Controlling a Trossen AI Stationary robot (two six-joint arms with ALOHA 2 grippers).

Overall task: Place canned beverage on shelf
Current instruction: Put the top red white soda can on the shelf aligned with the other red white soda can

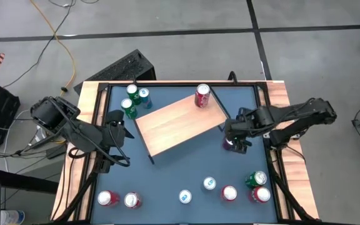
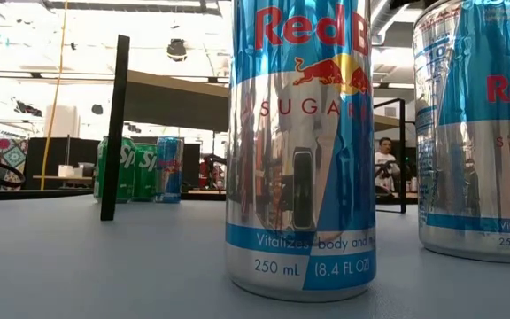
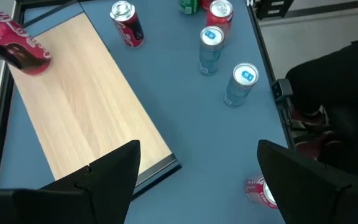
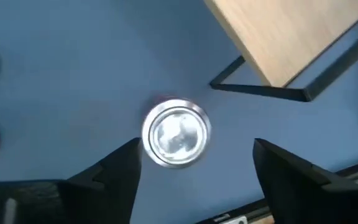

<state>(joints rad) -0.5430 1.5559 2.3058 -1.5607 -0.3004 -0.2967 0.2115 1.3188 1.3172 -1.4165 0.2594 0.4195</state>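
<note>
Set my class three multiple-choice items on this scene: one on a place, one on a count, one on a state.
1. Where does the can under the right gripper stand?
A on the table beside the shelf; B on the shelf; C on another can.
2. How many cans stand on the shelf?
A none; B one; C three.
3. The right gripper is:
A shut; B out of view; C open.
Answers: 1 A, blue tabletop shows all round it. 2 B, only the red can is there. 3 C, its fingers stand apart either side of the can.
</note>
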